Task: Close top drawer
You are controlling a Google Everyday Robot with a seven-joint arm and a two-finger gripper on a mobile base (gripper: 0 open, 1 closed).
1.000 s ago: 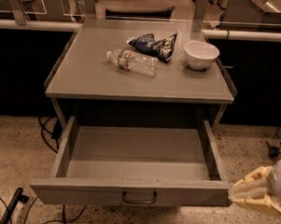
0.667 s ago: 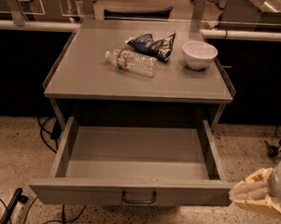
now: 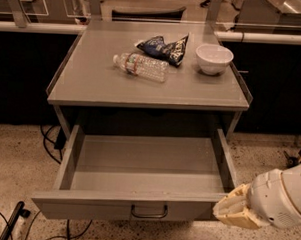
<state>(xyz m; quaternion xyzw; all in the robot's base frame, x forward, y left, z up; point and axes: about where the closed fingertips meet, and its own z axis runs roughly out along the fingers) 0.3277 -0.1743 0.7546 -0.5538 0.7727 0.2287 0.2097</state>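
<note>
The top drawer (image 3: 141, 206) is pulled far out of the grey cabinet and is empty inside. Its flat front faces me with a small dark loop handle (image 3: 149, 212) at centre. My gripper (image 3: 231, 213) is at the lower right, its cream-coloured end right at the right end of the drawer front. The white arm segment (image 3: 282, 198) behind it reaches in from the right edge.
On the cabinet top (image 3: 92, 79) lie a clear plastic bottle (image 3: 140, 66), a dark chip bag (image 3: 163, 47) and a white bowl (image 3: 213, 58). Cables (image 3: 49, 142) run over the speckled floor at left. A dark counter stands behind.
The view has not shifted, so the cabinet and drawer sit in the same place in the frame. The gripper has moved left, over the right end of the drawer front.
</note>
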